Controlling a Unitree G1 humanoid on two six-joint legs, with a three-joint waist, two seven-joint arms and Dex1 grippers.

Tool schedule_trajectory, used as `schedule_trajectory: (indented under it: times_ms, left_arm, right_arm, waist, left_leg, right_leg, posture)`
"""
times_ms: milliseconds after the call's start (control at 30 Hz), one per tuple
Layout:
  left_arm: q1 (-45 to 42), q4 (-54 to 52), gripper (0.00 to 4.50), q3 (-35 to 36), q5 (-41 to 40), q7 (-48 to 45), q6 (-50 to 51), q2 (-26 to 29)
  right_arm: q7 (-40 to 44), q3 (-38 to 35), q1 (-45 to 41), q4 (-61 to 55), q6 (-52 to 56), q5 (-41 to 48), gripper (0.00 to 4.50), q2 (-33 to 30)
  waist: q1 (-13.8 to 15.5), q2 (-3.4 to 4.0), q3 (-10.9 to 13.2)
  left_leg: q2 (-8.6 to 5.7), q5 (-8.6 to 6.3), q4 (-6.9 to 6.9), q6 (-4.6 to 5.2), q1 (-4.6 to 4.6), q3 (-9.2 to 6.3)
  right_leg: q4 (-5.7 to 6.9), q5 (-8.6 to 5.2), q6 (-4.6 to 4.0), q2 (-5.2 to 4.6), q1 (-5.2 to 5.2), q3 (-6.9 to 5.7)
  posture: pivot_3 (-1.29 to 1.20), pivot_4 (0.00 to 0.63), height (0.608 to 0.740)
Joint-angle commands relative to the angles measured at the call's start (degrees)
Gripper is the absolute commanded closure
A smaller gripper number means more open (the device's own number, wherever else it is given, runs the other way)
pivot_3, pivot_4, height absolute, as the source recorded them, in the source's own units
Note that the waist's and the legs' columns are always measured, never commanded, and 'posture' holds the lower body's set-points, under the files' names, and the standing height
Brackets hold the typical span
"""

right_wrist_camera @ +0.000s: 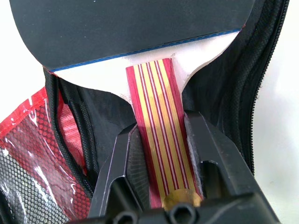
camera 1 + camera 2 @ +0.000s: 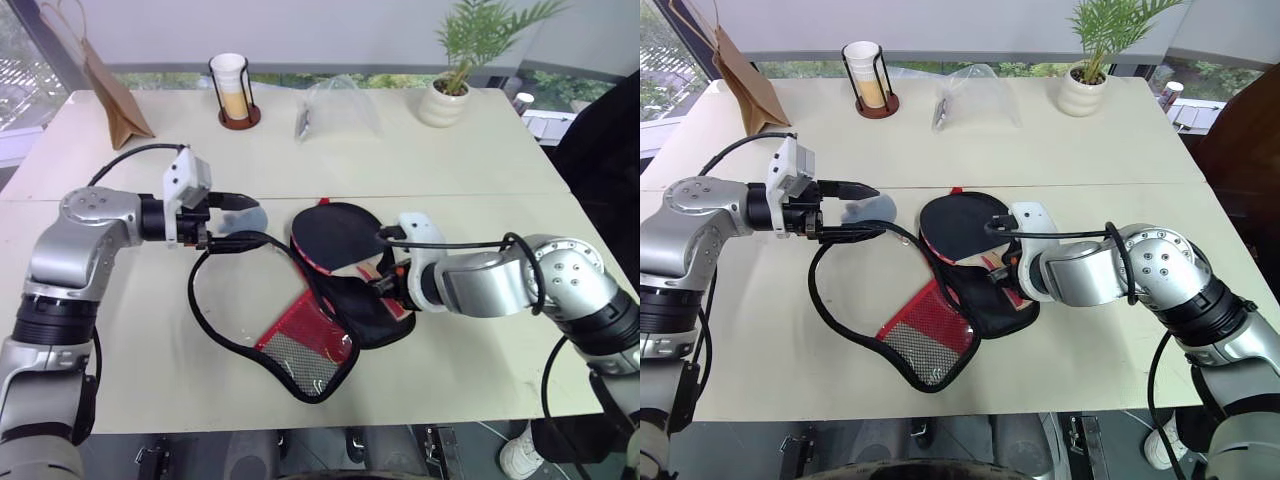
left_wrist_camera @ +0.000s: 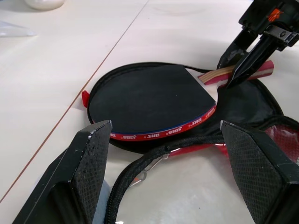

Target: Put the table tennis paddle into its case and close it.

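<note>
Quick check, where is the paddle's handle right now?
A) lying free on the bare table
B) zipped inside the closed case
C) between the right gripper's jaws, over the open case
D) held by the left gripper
C: in the right wrist view the striped handle of the table tennis paddle runs between the jaws of the right gripper, with the open case around it.

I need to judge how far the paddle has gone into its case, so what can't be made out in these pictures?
- Right gripper: its fingers flank the handle of the table tennis paddle; whether they still clamp it is unclear in the right wrist view.
- Handle end: cut off by that view's lower edge.
- Case floor under the blade: hidden by the paddle.
- Left gripper contact with the case's rim: hidden by its own fingers in the head views.
</note>
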Motion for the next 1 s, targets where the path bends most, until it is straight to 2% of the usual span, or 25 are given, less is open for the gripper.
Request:
schedule_trajectory:
  times_ms: [33, 133, 167, 300, 400, 500, 600, 700, 767, 867, 1000]
  left_arm:
    - [-0.4, -1.5, 0.65, 1.3, -0.9, -0.3, -0.4, 0.3]
    - [-0.6, -1.2, 0.65, 1.4, -0.8, -0.5, -0.6, 0.4]
    - [-0.7, -1.0, 0.65, 1.4, -0.8, -0.6, -0.8, 0.4]
    - [-0.7, -0.6, 0.65, 1.7, -0.8, -1.1, -1.0, 0.7]
    - [-0.5, -1.0, 0.65, 2.7, -1.6, -1.4, -0.5, 1.1]
    - [0.2, -1.9, 0.65, 3.9, -2.5, -1.9, 0.4, 2.3]
    - [2.3, -1.7, 0.65, 5.1, -2.5, -3.1, -0.1, 4.8]
    - [4.7, -0.3, 0.65, 6.8, -1.9, -4.0, -1.4, 7.8]
    - [6.0, 1.2, 0.65, 7.7, -1.4, -4.4, -2.8, 9.0]
    - [8.3, 6.2, 0.65, 9.1, 0.7, -4.4, -7.8, 10.4]
    - [8.1, 16.2, 0.65, 9.1, 5.4, -2.8, -19.5, 9.0]
  right_arm:
    - [0.6, -1.1, -0.4, -1.4, -0.7, 0.8, 1.71, -0.3]
    - [3.8, -1.8, -1.5, -2.0, -0.2, 0.8, 0.18, -0.7]
    - [5.5, -2.4, -2.3, -2.0, 0.1, 0.8, 0.04, -0.9]
    - [11.7, -5.6, -6.5, -1.1, 1.3, 0.8, 0.04, -3.5]
    - [20.5, -9.9, -8.4, 0.1, 2.9, -1.4, 0.04, -5.8]
    - [36.4, -14.3, -8.7, 0.1, 5.0, -14.1, 0.04, -9.0]
    - [56.2, -16.6, -6.1, -1.6, 1.5, -28.0, 0.04, -13.0]
    - [78.2, -16.5, 0.4, -3.6, -9.8, -44.1, 0.04, -18.7]
    - [87.5, -17.0, 4.5, -4.3, -16.4, -51.5, 0.04, -20.3]
    - [95.2, -19.1, 9.1, -3.5, -21.6, -57.2, 0.04, -19.8]
    - [98.4, -21.3, 10.9, -2.4, -23.5, -61.4, 0.04, -16.7]
  waist:
    - [0.0, 0.0, 0.0]
    - [0.0, 0.0, 0.0]
    - [0.0, 0.0, 0.0]
    - [0.0, 0.0, 0.0]
    - [0.1, -0.01, 0.0]
    - [0.2, -0.01, 0.0]
    - [0.1, 0.0, 0.0]
    - [0.1, 0.0, 0.0]
    - [0.1, 0.0, 0.0]
    - [0.0, 0.0, 0.0]
    - [0.0, 0.01, 0.0]
  left_leg:
    - [0.0, 0.0, 0.0, 0.0, 0.0, 0.0]
    - [0.0, 0.0, 0.0, 0.0, 0.0, 0.0]
    - [0.0, 0.0, 0.0, 0.0, 0.0, 0.0]
    - [0.0, 0.0, 0.0, 0.0, 0.0, 0.0]
    - [0.0, 0.0, 0.0, 0.0, 0.0, 0.0]
    - [0.0, 0.0, 0.0, 0.01, -0.01, -0.01]
    - [-0.01, -0.01, 0.0, 0.02, -0.02, 0.01]
    - [0.0, -0.01, -0.02, 0.03, -0.01, 0.01]
    - [-0.01, -0.01, -0.02, 0.02, -0.01, 0.01]
    - [-0.01, -0.01, 0.0, 0.02, 0.02, 0.03]
    - [0.0, 0.0, 0.01, 0.0, 0.06, 0.06]
  right_leg:
    - [0.0, 0.0, 0.0, 0.0, 0.0, 0.0]
    - [0.0, 0.0, 0.0, 0.0, 0.0, 0.0]
    - [0.0, 0.0, 0.0, 0.0, 0.0, 0.0]
    - [0.01, 0.0, 0.0, 0.0, -0.01, 0.0]
    - [0.0, 0.0, 0.0, 0.0, -0.01, 0.0]
    - [-0.01, 0.0, 0.0, 0.01, -0.01, -0.01]
    - [-0.03, 0.0, 0.0, -0.01, -0.02, 0.0]
    - [-0.03, 0.0, 0.0, 0.0, -0.04, -0.01]
    - [-0.03, 0.0, 0.0, 0.01, -0.04, -0.02]
    - [-0.01, 0.0, -0.01, 0.0, -0.05, -0.02]
    - [0.03, 0.03, -0.06, 0.01, -0.04, -0.01]
  posture:
    - [0.0, 0.15, 0.734]
    - [0.0, 0.15, 0.734]
    - [0.0, 0.15, 0.734]
    - [0.0, 0.15, 0.734]
    - [0.0, 0.15, 0.734]
    - [0.0, 0.15, 0.734]
    - [0.0, 0.15, 0.734]
    - [0.0, 0.15, 0.734]
    - [0.0, 0.15, 0.734]
    - [0.0, 0.15, 0.734]
    - [0.0, 0.15, 0.734]
